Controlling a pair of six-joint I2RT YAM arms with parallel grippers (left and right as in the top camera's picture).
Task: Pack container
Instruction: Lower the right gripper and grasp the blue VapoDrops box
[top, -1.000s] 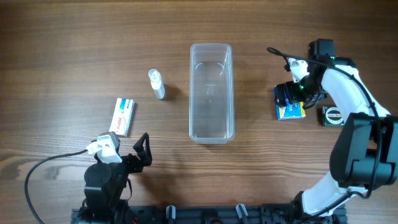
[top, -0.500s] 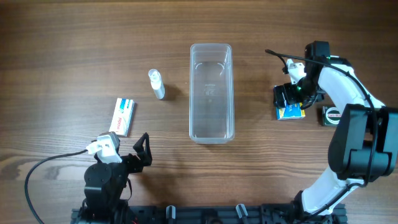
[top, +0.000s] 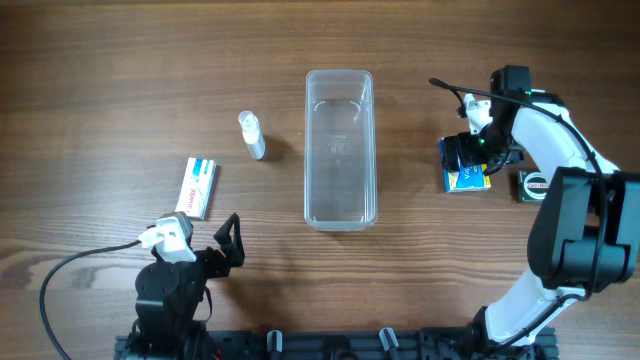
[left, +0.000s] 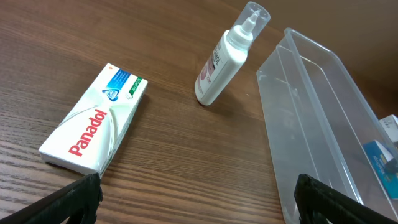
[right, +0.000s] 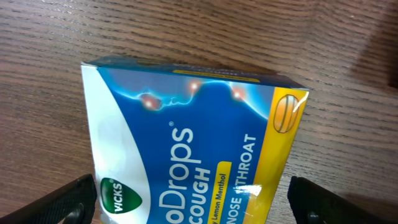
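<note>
At table centre: container (top: 340, 148), clear smooth plastic, long narrow bin, rounded corners; nothing inside, wood grain of table (top: 120, 70) visible through it. Left of it: white plastic bottle (top: 252, 135) standing upright, clear cap; glossy white Panadol carton (top: 198, 187), flat. Right of it: blue-yellow Vicks cough-drop carton (right: 186, 143), right gripper (right: 199, 205) over it, jaws spread wide. Left gripper (left: 202, 200) at near edge, jaws wide apart, holding nothing. Versus second ago: right wrist shifted slightly; objects unmoved.
</note>
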